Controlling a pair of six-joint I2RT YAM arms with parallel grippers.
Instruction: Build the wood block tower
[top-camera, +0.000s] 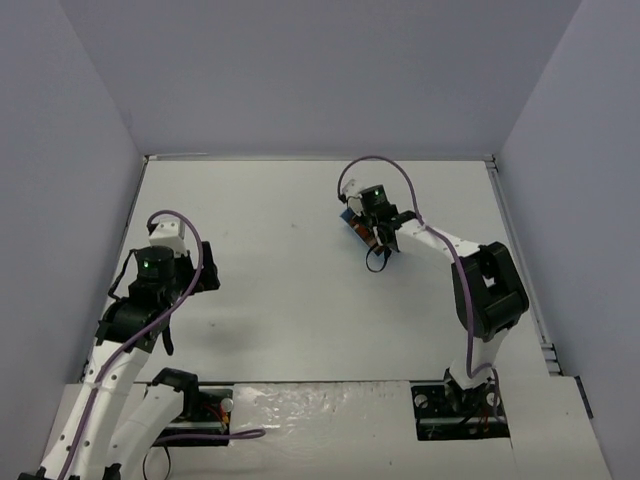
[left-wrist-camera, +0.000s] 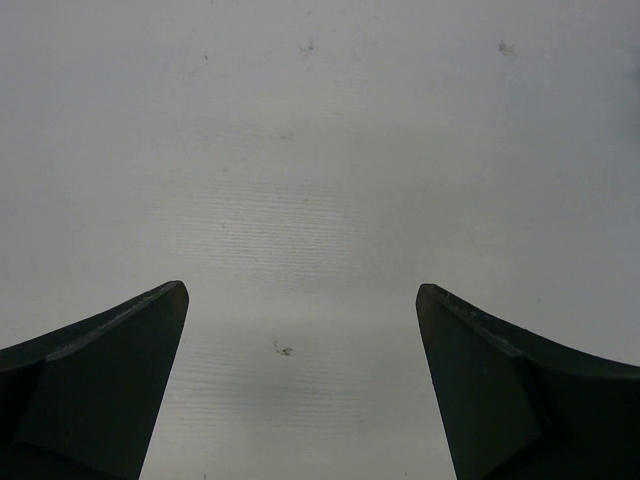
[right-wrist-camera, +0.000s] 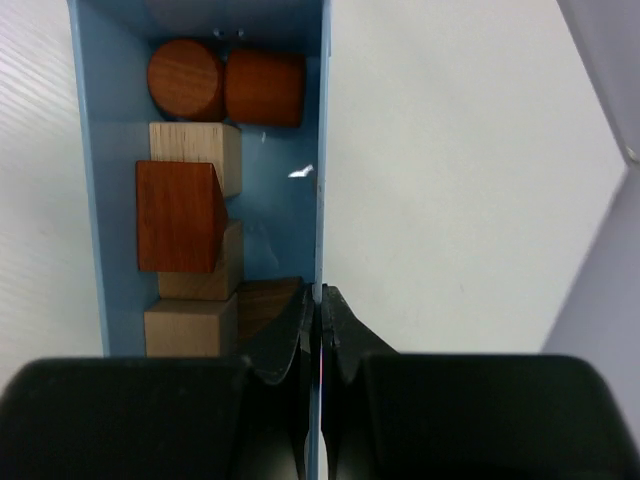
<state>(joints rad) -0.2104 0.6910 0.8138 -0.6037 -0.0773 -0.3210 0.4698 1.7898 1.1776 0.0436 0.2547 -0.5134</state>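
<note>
The wood blocks lie inside a light blue box (right-wrist-camera: 92, 200), not stacked into a tower. Among them are a red-brown cylinder (right-wrist-camera: 186, 78), a second red-brown round piece (right-wrist-camera: 265, 88), a tan cube (right-wrist-camera: 195, 150), a reddish wedge (right-wrist-camera: 178, 216) resting on tan blocks, and another tan cube (right-wrist-camera: 190, 325). My right gripper (right-wrist-camera: 320, 292) is shut on the box's thin right wall (right-wrist-camera: 321, 150), one finger inside and one outside. From above, the right gripper (top-camera: 372, 235) covers most of the box (top-camera: 346, 217). My left gripper (left-wrist-camera: 302, 290) hangs open over bare table.
The white table (top-camera: 280, 300) is walled by pale panels at the back and both sides. The left arm (top-camera: 150, 268) stands over the table's left part, far from the box. Small dark specks (left-wrist-camera: 284, 349) mark the surface below the left gripper.
</note>
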